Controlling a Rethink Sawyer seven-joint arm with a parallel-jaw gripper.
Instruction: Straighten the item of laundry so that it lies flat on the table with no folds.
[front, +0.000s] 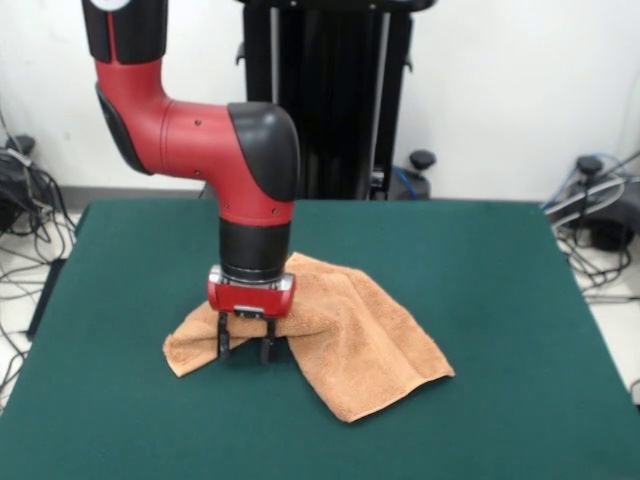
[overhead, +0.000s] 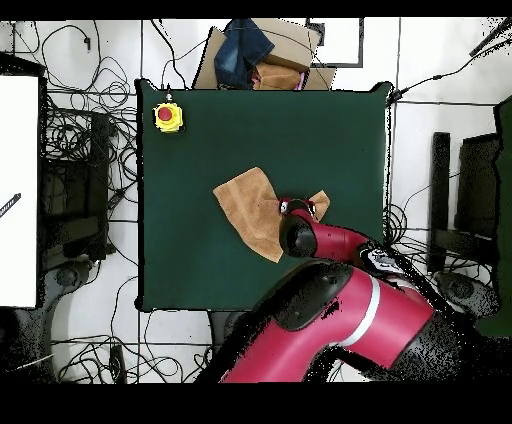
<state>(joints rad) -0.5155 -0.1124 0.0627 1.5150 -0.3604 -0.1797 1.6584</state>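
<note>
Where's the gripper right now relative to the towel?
In the front view, the gripper is down over the towel's left part, with its fingers apart.

A plain white wall (front: 510, 90) runs behind the scene, evenly lit. In front of it stands a tall black column (front: 325, 100). Pale tiled floor (front: 615, 330) shows on both sides, with tangles of black cables (overhead: 80, 150) strewn across it. From overhead, a cardboard box (overhead: 285, 70) with dark blue cloth (overhead: 243, 50) sits by one edge, a white panel (overhead: 18, 190) at another.
</note>
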